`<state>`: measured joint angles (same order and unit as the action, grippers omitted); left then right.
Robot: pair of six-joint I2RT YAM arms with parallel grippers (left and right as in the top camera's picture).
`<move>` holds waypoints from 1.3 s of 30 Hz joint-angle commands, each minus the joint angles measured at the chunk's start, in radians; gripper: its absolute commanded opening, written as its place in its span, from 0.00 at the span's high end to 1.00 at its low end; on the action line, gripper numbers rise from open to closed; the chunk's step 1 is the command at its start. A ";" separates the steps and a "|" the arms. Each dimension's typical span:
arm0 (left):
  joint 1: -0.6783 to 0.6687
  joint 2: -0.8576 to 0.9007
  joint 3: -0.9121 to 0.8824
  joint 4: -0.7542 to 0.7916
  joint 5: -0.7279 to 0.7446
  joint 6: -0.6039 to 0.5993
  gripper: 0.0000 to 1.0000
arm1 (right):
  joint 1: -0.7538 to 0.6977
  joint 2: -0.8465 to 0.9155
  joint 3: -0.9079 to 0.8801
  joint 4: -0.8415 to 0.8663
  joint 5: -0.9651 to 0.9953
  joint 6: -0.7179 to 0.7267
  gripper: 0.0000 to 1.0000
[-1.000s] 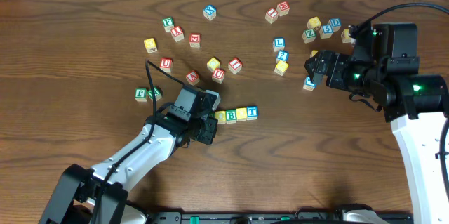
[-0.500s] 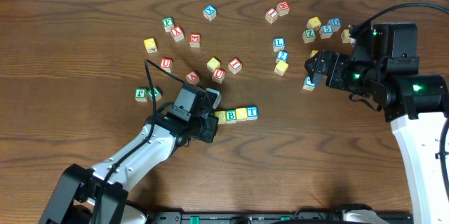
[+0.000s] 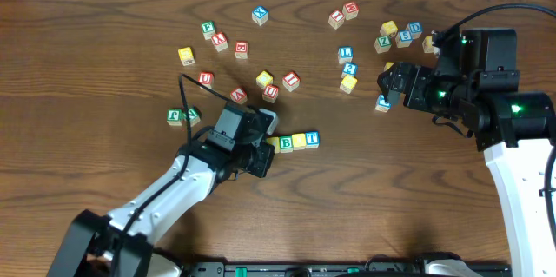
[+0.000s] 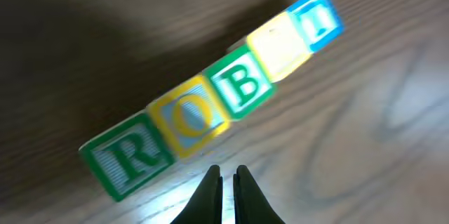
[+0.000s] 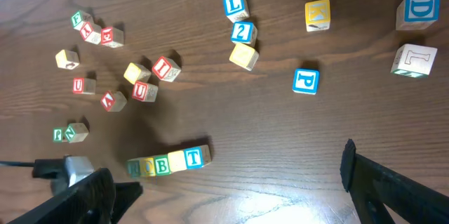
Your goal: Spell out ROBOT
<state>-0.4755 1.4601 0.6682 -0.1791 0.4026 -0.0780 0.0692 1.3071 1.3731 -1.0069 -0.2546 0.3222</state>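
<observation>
Five cubes lie in a touching row that reads R [image 4: 126, 157], O [image 4: 189, 115], B [image 4: 238, 83], a pale yellow face [image 4: 280, 41] and T [image 4: 316, 17]. The overhead view shows the row [image 3: 293, 141] mid-table, its R end hidden under my left gripper [image 3: 261, 154]. The left gripper [image 4: 226, 175] is shut and holds nothing, its tips just in front of the O, apart from the cubes. My right gripper [image 3: 388, 86] hangs at the right, away from the row. It [image 5: 235, 182] stands wide open with nothing between its fingers, and the row [image 5: 165, 163] shows beyond them.
Loose cubes are scattered across the far half: a red-lettered cluster [image 3: 270, 93], blue L and 2 cubes [image 3: 346, 54], a blue P cube [image 5: 306, 81] below the right gripper, a group at the back right [image 3: 400, 36] and green cubes [image 3: 175, 116] at the left.
My left gripper has shifted slightly to the right beside the row's R end. The cubes and the right arm have not moved.
</observation>
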 commanded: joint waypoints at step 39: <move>-0.002 -0.048 -0.003 -0.111 -0.293 -0.189 0.93 | -0.002 -0.004 -0.002 -0.008 -0.007 -0.006 0.01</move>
<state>-0.4755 1.4086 0.6670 -0.2886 0.1017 -0.2626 0.0692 1.3071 1.3731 -1.0130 -0.2550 0.3222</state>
